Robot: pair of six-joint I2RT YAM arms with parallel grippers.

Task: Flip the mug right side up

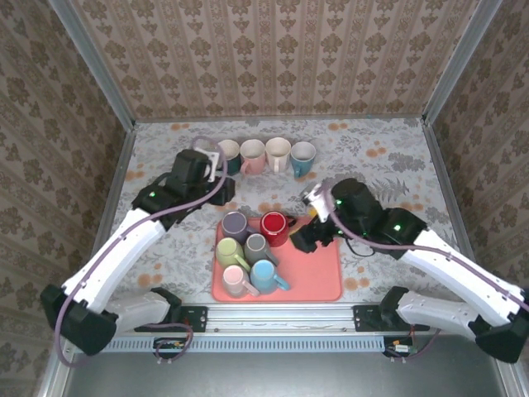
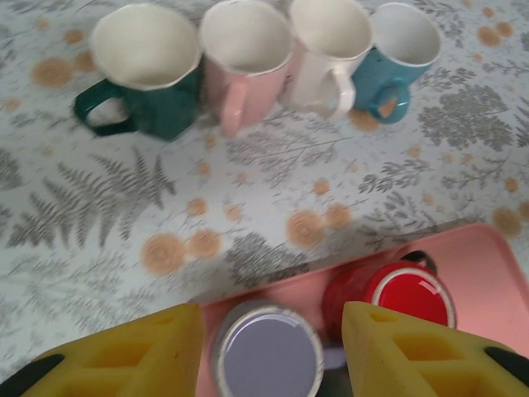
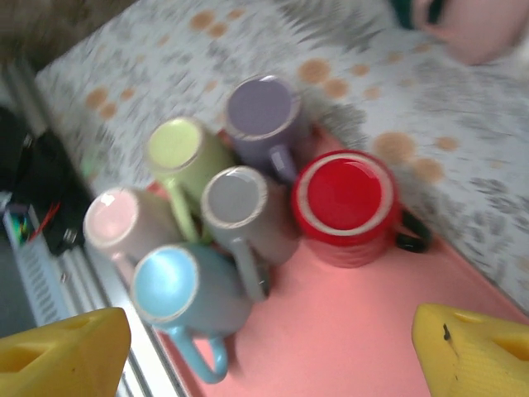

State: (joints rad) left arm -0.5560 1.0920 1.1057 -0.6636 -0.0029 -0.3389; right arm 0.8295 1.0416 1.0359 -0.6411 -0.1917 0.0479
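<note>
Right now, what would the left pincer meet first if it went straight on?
Probably the upside-down purple mug, framed by the open left pincer; depth is unclear.

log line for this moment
left gripper open, empty | right gripper open above tray | tray mugs six upside down | table mugs four upright

Six mugs stand bottom-up, crowded together on the pink tray [image 3: 355, 331]: purple mug [image 3: 264, 112], green mug [image 3: 178, 145], grey mug [image 3: 235, 198], red mug [image 3: 343, 194], pale pink mug [image 3: 116, 219] and light blue mug [image 3: 165, 281]. The right pincer [image 3: 264, 356] hangs above the tray, yellow fingers [image 3: 62, 347] spread wide. Flowered counter [image 3: 248, 33] lies beyond.
</note>
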